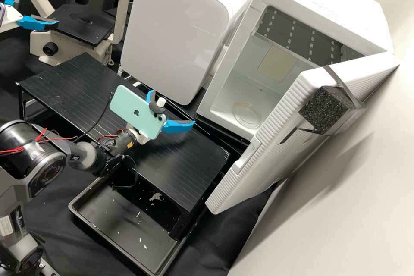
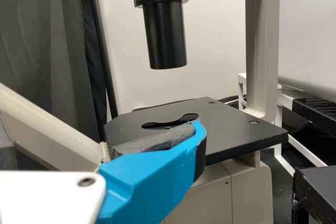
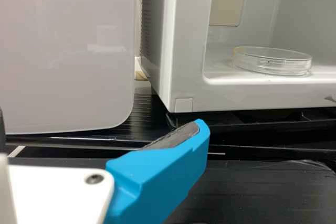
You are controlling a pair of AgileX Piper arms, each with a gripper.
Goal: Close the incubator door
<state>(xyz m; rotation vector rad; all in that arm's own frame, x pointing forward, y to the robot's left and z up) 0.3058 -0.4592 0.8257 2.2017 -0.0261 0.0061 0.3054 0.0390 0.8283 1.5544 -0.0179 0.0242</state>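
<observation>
The white incubator (image 1: 332, 4) stands at the back right in the high view, its door (image 1: 276, 138) swung wide open towards the front. A dark foam block (image 1: 327, 108) is strapped to the door. Left of the door and apart from it, my right gripper (image 1: 173, 108) is held open and empty over the black stand. One blue finger of this right gripper (image 3: 163, 177) appears before the incubator's open front (image 3: 189, 77) in the right wrist view. My left gripper (image 1: 39, 7) is open beside the microscope at the far left; the left wrist view has the left gripper (image 2: 157, 177) near the microscope stage.
Inside the incubator lies a clear round dish (image 1: 246, 114). A second white appliance (image 1: 177, 26), closed, stands to its left. The microscope (image 1: 82, 26) is at the back left. A black slatted stand (image 1: 77, 90) spans the middle, above a black tray (image 1: 129, 228).
</observation>
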